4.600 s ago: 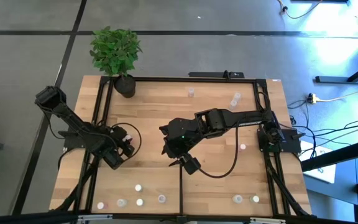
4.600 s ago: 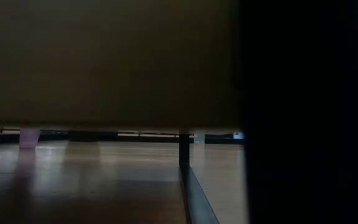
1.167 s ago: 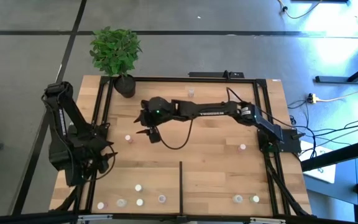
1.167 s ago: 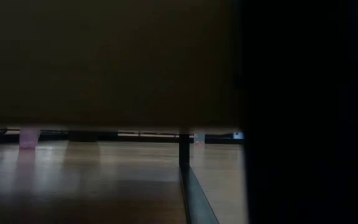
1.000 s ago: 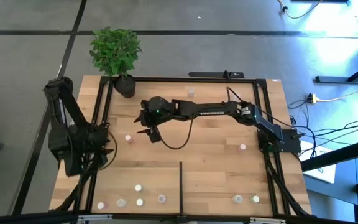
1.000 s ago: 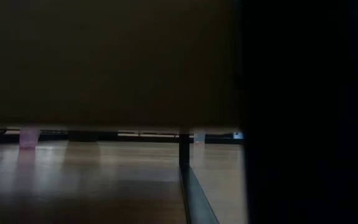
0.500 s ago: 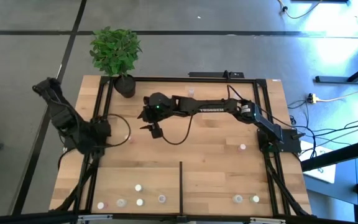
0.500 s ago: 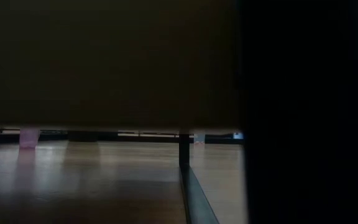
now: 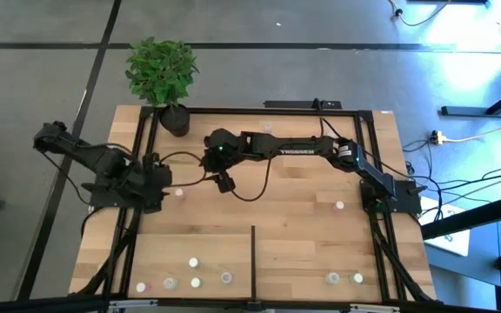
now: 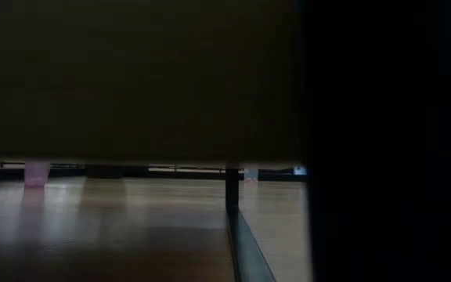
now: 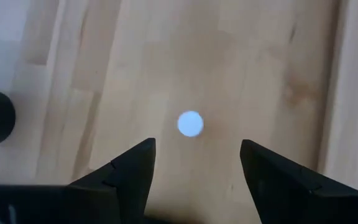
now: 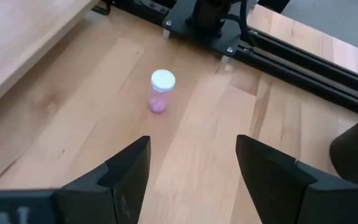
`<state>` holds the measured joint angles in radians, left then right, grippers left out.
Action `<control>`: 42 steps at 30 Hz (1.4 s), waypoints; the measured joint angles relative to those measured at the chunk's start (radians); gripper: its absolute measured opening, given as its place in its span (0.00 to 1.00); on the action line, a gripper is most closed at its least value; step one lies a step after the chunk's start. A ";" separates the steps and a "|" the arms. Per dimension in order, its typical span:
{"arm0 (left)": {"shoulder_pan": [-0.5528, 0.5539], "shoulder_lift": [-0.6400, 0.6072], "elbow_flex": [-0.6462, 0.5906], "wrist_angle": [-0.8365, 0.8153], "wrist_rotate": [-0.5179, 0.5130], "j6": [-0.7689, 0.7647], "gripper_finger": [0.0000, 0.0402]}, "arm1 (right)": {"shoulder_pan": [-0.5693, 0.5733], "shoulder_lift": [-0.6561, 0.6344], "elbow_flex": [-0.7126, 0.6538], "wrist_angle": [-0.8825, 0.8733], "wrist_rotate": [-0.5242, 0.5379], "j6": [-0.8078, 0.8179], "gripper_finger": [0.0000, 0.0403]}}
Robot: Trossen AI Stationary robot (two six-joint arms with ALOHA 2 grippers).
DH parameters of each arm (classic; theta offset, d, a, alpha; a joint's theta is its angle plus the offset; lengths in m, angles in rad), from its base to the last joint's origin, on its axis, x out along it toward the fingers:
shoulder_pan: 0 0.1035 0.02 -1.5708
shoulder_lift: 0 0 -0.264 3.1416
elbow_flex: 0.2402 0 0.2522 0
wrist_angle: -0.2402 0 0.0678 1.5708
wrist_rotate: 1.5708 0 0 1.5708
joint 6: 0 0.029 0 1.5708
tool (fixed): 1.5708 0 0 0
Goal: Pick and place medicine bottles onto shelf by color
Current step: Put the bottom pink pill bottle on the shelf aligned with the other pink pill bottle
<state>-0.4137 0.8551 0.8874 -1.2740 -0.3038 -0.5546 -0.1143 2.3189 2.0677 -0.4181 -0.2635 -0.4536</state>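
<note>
Hiding most of the low view, a dark mass (image 10: 139, 78); both tools' fingers apart, empty.

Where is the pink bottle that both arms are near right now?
In the high view the pink bottle stands on the table's left half, just right of the left tool and lower left of the right tool.

The light-wood shelf (image 9: 303, 217) sits inside thin black rails, with a short black divider bar (image 9: 252, 261) sticking in from the near edge. A black plant pot (image 9: 176, 120) stands in the far left corner. Tiny medicine bottles (image 9: 195, 263) cluster left of the divider, two more right of it, and loners (image 9: 339, 207) stand further back.
</note>
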 joint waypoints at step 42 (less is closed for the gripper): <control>0.303 0.181 -0.299 0.371 0.190 0.141 0.57 | 0.000 -0.052 0.033 -0.195 0.000 0.000 0.59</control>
<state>-0.1112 1.0363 0.5880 -0.9031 -0.1135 -0.4135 -0.1139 2.2669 2.1006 -0.6130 -0.2634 -0.4540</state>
